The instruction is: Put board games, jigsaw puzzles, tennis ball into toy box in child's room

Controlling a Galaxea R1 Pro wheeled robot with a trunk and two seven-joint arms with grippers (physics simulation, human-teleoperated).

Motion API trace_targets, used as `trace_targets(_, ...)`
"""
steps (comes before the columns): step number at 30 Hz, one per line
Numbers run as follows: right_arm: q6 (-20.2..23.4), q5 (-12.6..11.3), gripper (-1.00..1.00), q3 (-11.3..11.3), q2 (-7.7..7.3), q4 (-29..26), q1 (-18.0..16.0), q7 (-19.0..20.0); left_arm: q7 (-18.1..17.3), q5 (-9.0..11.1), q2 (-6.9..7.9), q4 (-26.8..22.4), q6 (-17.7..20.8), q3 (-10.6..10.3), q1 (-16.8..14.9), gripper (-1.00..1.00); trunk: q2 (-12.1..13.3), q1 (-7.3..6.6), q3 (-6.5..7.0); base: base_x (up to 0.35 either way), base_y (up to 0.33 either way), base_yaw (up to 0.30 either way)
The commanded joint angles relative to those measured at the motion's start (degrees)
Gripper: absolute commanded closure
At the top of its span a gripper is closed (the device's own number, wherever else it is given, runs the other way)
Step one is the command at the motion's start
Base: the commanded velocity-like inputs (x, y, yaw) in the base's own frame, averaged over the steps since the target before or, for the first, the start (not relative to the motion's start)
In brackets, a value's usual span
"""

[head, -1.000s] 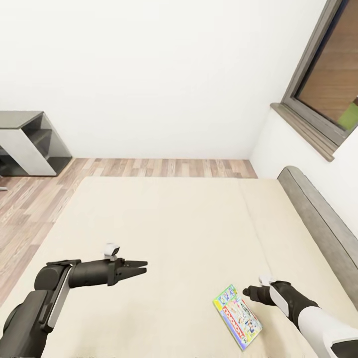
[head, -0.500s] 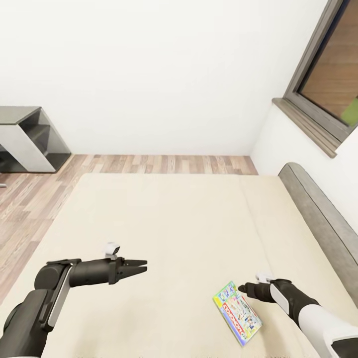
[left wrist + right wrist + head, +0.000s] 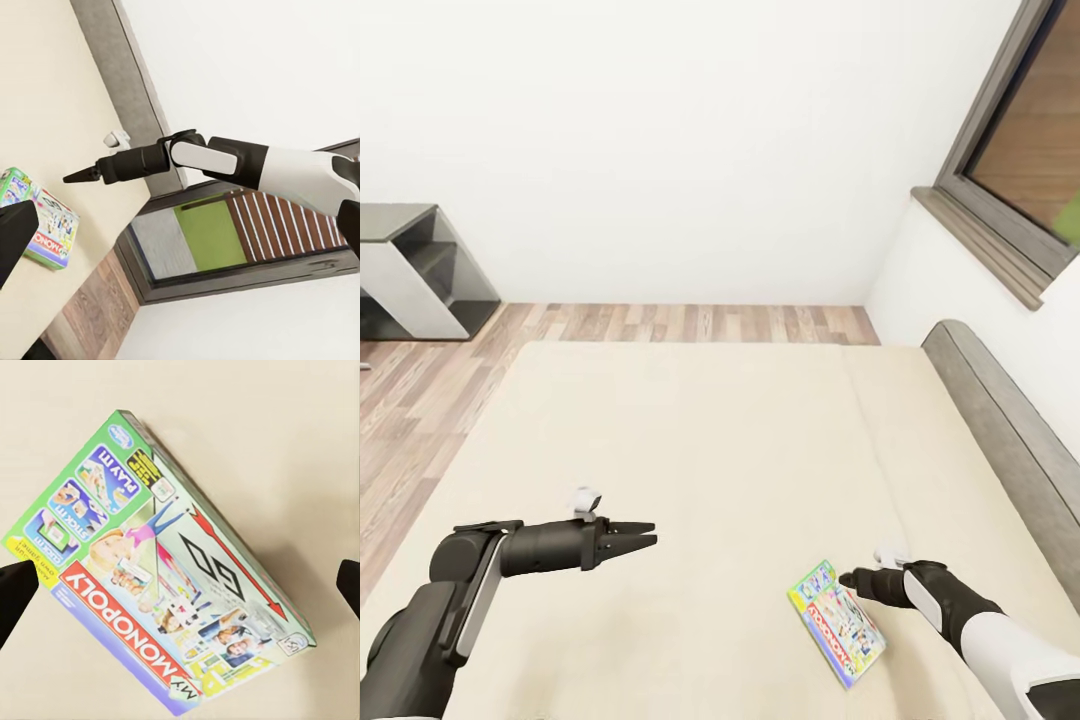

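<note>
the step in hand looks like picking up a board game from the bed (image 3: 690,440). the game (image 3: 837,623) lies flat on the cover near the bed's right side, not far from the headboard (image 3: 1000,440), and its box faces up, printed "monopoly" in the right wrist view (image 3: 172,577). the right gripper (image 3: 860,582) hovers just beside the box's far corner, its jaws spread wide on either side of the box in the wrist view, holding nothing. the left gripper (image 3: 635,535) hangs over bare cover well apart from the game, fingers spread wide and empty. next, i judge, the right gripper must drop lower and straddle a box edge before it closes; the flat box gives little to grip.
</note>
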Motion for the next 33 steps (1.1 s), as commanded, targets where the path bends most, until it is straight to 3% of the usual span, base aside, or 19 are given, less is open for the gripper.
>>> trace_targets(1, 0.25, -0.44, -1.0, 0.44, -0.07, -0.08, -0.03, 0.01, -0.13, 0.07, -0.03, -0.02, 0.6, 0.0, -0.03, -1.0, -0.1, 0.03, -0.18, 0.0, 0.0, 0.0)
trace_targets(14, 0.3, -0.52, -1.0, 0.43, -0.1, -0.08, -0.03, 0.07, -0.17, 0.11, -0.17, -0.02, 0.58, -0.09, -0.03, -1.0, -0.1, 0.03, -1.38, 0.0, 0.0, 0.0)
trace_targets(20, 0.33, -0.57, -1.0, 0.36, -0.04, -0.08, -0.03, 0.15, -1.75, 0.36, -0.35, -0.89, 0.27, -0.42, -0.03, -1.0, -0.1, 0.03, -1.93, 0.0, 0.0, 0.0)
trace_targets(26, 0.32, -0.52, -1.0, 0.34, -0.08, -0.08, -0.03, 2.74, -7.57, 0.4, -0.69, -1.11, -0.02, -3.74, -0.03, -1.0, -0.1, 0.03, -2.49, 0.0, 0.0, 0.0)
trace_targets(33, 0.18, -0.49, -1.0, 0.42, -0.1, -0.08, -0.03, 5.95, -7.57, 0.47, -1.45, -1.06, -1.59, -6.32, -0.02, -1.0, -0.1, 0.03, -3.13, 0.0, 0.0, 0.0)
